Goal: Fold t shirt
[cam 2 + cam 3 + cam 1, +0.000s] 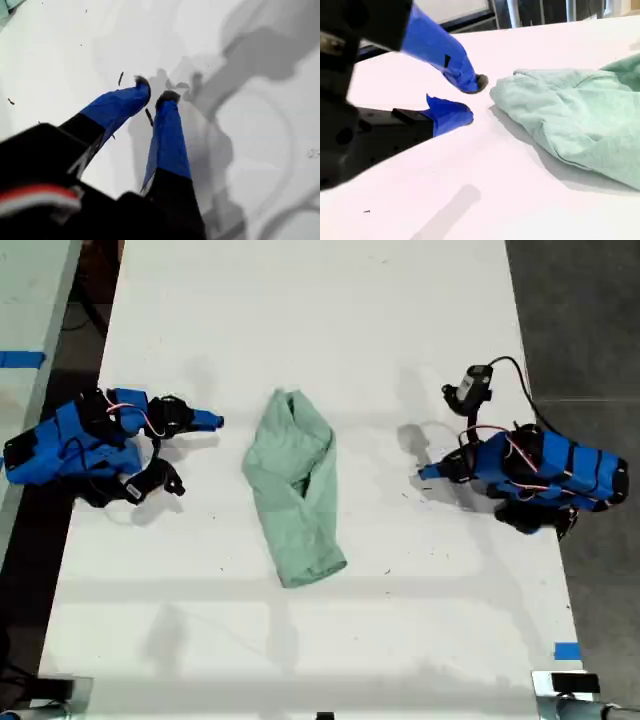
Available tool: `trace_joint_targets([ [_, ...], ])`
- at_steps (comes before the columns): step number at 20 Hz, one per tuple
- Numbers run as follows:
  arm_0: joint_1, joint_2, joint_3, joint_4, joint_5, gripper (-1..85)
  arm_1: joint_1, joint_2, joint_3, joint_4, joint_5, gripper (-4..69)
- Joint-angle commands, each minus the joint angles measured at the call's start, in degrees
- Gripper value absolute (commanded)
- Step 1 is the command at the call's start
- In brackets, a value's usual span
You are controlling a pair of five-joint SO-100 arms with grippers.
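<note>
The pale mint-green t shirt (295, 488) lies bunched in a long wrinkled strip in the middle of the white table (320, 640). My second gripper (212, 423) is at the exterior view's left, pointing at the shirt's far end. In the second wrist view its blue fingers (445, 52) stand nearly shut and empty just short of the shirt (570, 115). My first gripper (428, 472) is at the exterior view's right, well off the shirt. Its tips (155, 92) hang a narrow gap apart over bare table, holding nothing. Only a corner of the shirt (6, 10) shows there.
A black camera with a looping cable (470, 390) rides above the arm at the exterior view's right. Small dark specks (149, 116) dot the table under the first gripper. Blue tape (566, 651) marks the table's near corner at the exterior view's right.
</note>
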Motion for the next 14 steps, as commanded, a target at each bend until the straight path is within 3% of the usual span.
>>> trace_joint_targets([
  [1, 14.59, 0.88, 2.29, -0.44, -10.99, 2.3, -9.93, 0.53, 3.16, -0.53, 24.43, 1.4],
  [2, 13.97, 0.88, 2.29, -0.44, -10.99, 7.8, -9.49, 0.53, 3.16, -0.53, 24.08, 1.2],
  [3, 13.45, 0.88, 2.29, -0.62, -10.81, 7.1, -9.49, 0.53, 3.16, -0.53, 23.64, 1.2],
  [4, 14.33, 0.88, 2.29, -0.35, -11.43, -0.3, -9.32, 0.53, 3.16, -0.53, 23.47, 1.2],
  [8, 19.51, 1.14, 1.49, -4.04, -14.24, -0.3, -7.73, 0.44, 0.44, 3.16, 26.10, 1.2],
  [10, 20.13, 0.18, -5.45, 2.72, -21.53, -0.3, -8.09, -3.60, -8.79, 5.10, 27.33, 1.2],
  [14, 24.08, -30.41, -28.74, 4.92, -28.74, -0.3, -14.33, -44.47, -39.64, 5.27, 30.76, 0.8],
])
